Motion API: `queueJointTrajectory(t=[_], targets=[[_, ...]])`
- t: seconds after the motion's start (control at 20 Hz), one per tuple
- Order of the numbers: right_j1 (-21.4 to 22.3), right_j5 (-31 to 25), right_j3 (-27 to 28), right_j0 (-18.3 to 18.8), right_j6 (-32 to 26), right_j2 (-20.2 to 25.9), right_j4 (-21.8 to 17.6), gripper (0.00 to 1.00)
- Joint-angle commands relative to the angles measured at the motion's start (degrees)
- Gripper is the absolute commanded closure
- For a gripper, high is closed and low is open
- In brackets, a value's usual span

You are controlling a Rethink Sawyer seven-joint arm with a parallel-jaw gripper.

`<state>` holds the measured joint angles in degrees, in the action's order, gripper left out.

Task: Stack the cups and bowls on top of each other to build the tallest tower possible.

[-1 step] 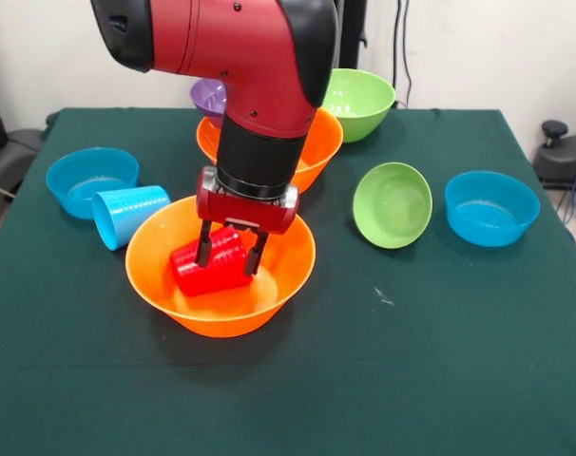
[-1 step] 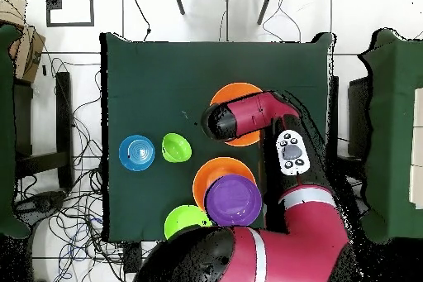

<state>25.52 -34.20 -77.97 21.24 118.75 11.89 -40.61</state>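
A red cup [image 1: 212,274] lies on its side inside a large orange bowl [image 1: 221,318] at the table's front centre. My gripper [image 1: 231,253] reaches down into that bowl, its two fingers pressed against the cup's sides, shut on it. A light blue cup [image 1: 126,214] lies on its side against the bowl's left rim. Behind the arm sit a second orange bowl [image 1: 318,142] and a purple bowl [image 1: 207,95]. In the overhead view the arm covers the gripper and part of the orange bowl [image 2: 240,93]. No tower stands.
A large green bowl [image 1: 359,100] stands at the back. A small green bowl [image 1: 393,204] is tipped on its edge right of centre. Small blue bowls sit at the left [image 1: 79,176] and the right [image 1: 490,207]. Dark green cloth [image 1: 412,361] covers the table.
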Motion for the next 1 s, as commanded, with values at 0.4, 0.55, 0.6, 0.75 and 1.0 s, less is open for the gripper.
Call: queueJointTrajectory(t=[0.4, 0.55, 0.6, 0.75, 1.0], targets=[[1.20, -1.23, -6.57, -0.13, -5.45, 1.70, -0.52, 0.00], [1.91, -0.65, -8.39, -0.77, -5.35, 1.77, -0.91, 0.00], [2.11, -0.22, -9.00, -1.28, -4.98, 1.64, -1.22, 0.00], [3.53, 0.33, -10.82, -4.84, -0.51, -0.42, -1.62, 0.00], [4.17, 1.02, -10.99, -10.00, 4.18, -4.56, -2.39, 0.00]])
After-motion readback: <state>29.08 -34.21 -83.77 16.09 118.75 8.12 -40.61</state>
